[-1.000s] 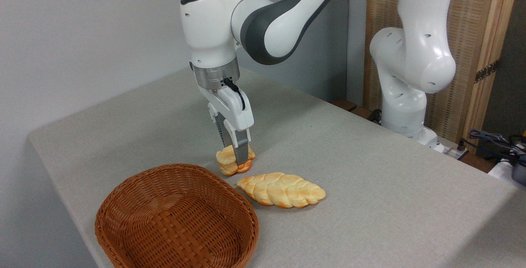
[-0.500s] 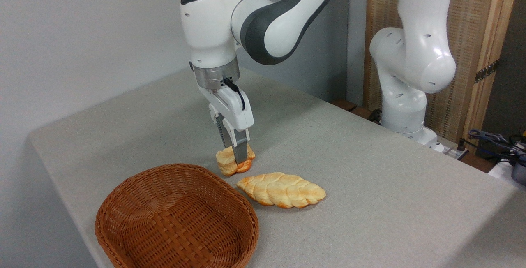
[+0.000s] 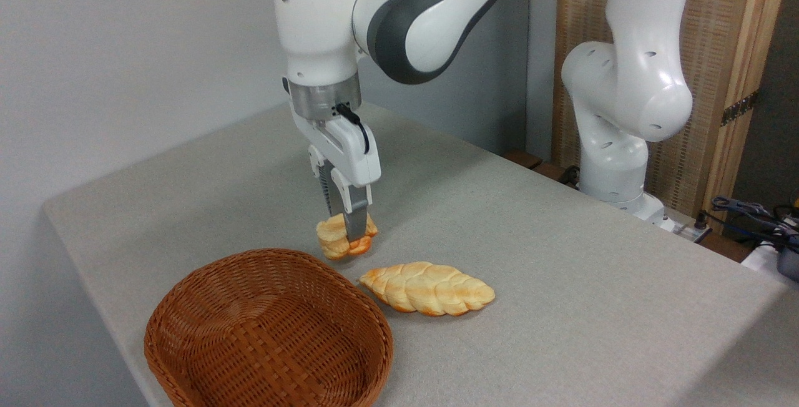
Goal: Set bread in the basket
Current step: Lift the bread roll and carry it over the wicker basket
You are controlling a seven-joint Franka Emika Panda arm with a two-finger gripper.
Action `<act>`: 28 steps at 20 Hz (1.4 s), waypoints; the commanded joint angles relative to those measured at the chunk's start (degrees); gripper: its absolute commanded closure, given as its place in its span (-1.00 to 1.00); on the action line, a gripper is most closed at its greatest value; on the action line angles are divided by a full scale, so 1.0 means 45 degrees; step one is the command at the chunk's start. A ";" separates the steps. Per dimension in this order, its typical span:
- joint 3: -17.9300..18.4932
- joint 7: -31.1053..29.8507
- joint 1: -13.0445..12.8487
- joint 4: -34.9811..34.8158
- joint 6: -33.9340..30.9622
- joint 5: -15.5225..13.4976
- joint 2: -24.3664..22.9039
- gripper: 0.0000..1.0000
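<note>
- Nearest to my camera sits the basket (image 3: 268,332), an oval of reddish-brown wicker with a shallow rim, resting on the near left part of the table (image 3: 562,257). Nothing lies inside it.
- Just to the right of the basket's far rim lies a braided loaf (image 3: 427,288), long and flat, golden with paler ridges. It lies flat on the grey tabletop, close to the basket; I cannot tell whether the two touch.
- Behind the basket's far rim I see the bread (image 3: 340,238), a small lumpy roll with a pale cream top and orange edges. It sits just beyond the basket, apart from the braided loaf.
- My gripper (image 3: 349,232) points straight down and is clamped on the bread, with one grey finger crossing the front of the roll. The roll looks slightly raised off the table, though I cannot be sure of the gap beneath it.
- Above the gripper rises the white and dark grey arm (image 3: 399,14), with a blue light on its top.
- Farthest back, at the right edge of the table, stands the arm's white base column (image 3: 624,113), in front of a wood-framed woven panel (image 3: 730,51). Some cables (image 3: 755,213) lie at the far right.
</note>
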 commanded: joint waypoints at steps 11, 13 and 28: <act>0.1176 -0.0123 -0.0032 0.1958 -0.0601 -0.0453 -0.0001 0.04; 0.1177 -0.0123 -0.0012 0.2154 -0.0523 -0.0473 0.0174 0.03; 0.1235 -0.0064 -0.0032 0.2252 0.3929 -0.0941 0.2283 -0.09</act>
